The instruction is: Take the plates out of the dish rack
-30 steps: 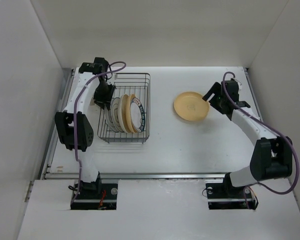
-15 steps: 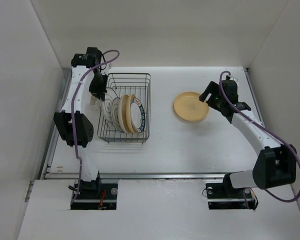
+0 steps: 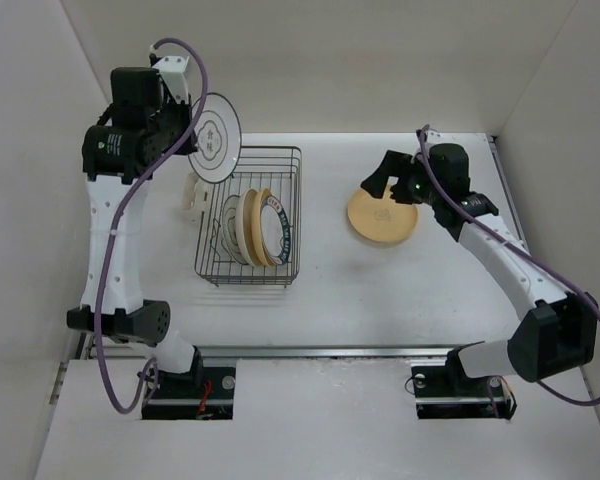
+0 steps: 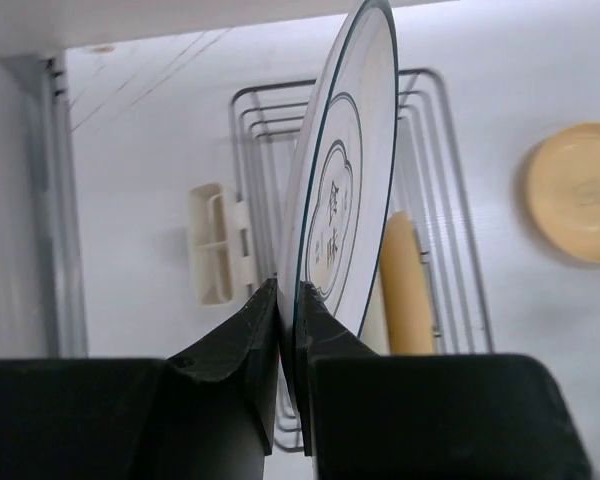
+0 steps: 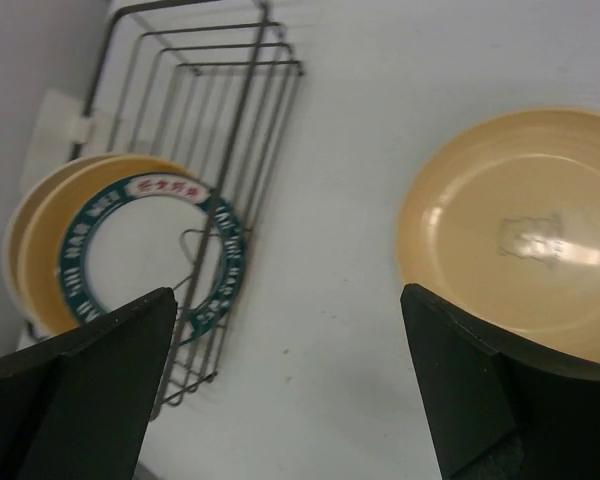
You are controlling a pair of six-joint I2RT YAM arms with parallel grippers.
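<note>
White glaze, thin dark ring, printed mark in the middle: ringed plate point(image 4: 345, 200) pinched at its left rim by the left claw point(image 4: 288, 330), shut hard on it. Held upright and edge-on, high over the far-left corner of the dish rack point(image 3: 299, 215), clear of the wires. Probably kept vertical to leave the slots without clipping neighbours. Needs turning flat before being set down.

Left in the rack, on the left half of the counter point(image 3: 380, 290): standing plates point(image 3: 242, 228) on edge in the wavy slots, tan and white packed close, with the teal-rimmed plate point(image 5: 150, 250) nearest the rack's right wall. Exact count hard to tell. Fixed outside the rack's left wall: cream plastic holder point(image 3: 191, 193).

Toward the far-right corner of the counter: tan plate point(image 3: 382, 214) lying flat and face up, well apart from the rack, seemingly the start of the unloaded pile. Right claw point(image 5: 285, 390) spread wide, gripping nothing, hovering over the tan plate's rack-side edge. Likely kept open and off the rack to leave room for the left arm's delivery.

Judged early in the job: one out, one in the air, several to go.
</note>
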